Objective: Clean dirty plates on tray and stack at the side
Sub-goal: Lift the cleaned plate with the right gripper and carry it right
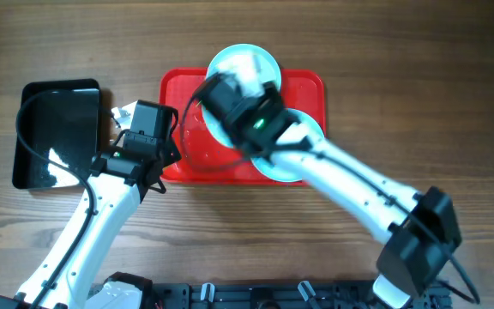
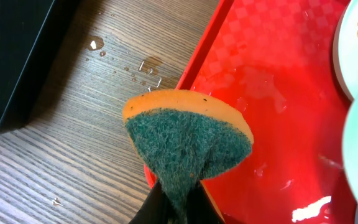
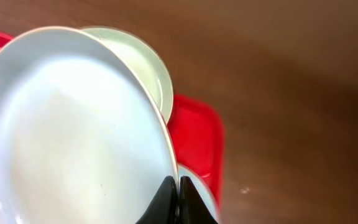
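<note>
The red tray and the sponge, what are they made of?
The red tray looks like glossy plastic: shiny highlights and a faint checker pattern. The sponge looks like orange foam with a rough green fibrous scouring face.

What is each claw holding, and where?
The left gripper pinches a sponge by one folded edge; the right gripper clamps a plate by its rim.

No readable text, label or number in any view.
The red tray (image 2: 278, 93) shows only a faint embossed checker pattern. The plates (image 3: 67, 130), the sponge (image 2: 188, 134) and the black tray (image 1: 63, 120) bear no letters or logos. A small green light (image 1: 258, 123) glows at upper centre of the overhead view, with no legend beside it.
</note>
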You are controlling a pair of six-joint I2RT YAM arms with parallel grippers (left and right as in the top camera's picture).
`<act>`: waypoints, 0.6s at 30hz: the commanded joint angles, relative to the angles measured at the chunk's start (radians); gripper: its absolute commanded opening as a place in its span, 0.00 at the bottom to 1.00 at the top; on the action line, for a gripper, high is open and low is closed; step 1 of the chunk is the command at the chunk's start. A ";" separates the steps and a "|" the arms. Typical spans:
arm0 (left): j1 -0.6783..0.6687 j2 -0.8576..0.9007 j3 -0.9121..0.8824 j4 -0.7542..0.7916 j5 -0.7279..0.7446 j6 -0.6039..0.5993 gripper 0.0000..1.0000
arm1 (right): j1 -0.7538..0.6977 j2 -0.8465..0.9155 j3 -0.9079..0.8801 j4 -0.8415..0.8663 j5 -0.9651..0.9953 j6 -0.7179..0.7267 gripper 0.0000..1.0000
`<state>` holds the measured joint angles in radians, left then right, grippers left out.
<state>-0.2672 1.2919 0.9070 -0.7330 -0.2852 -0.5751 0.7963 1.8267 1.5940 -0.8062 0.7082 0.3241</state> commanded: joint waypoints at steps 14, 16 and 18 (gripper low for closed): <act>0.002 0.001 0.002 0.045 0.050 -0.013 0.04 | -0.838 -0.042 -0.063 -0.074 -0.619 0.253 0.04; 0.002 0.005 0.002 0.057 0.062 -0.013 0.04 | -0.892 -0.042 -0.130 -0.033 -0.619 0.269 0.04; 0.002 0.015 0.002 0.068 0.074 -0.013 0.04 | -0.924 -0.042 -0.192 0.014 -0.619 0.290 0.04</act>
<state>-0.2672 1.2922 0.9066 -0.6830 -0.2401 -0.5755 -0.0879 1.8099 1.4948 -0.8333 0.1204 0.5701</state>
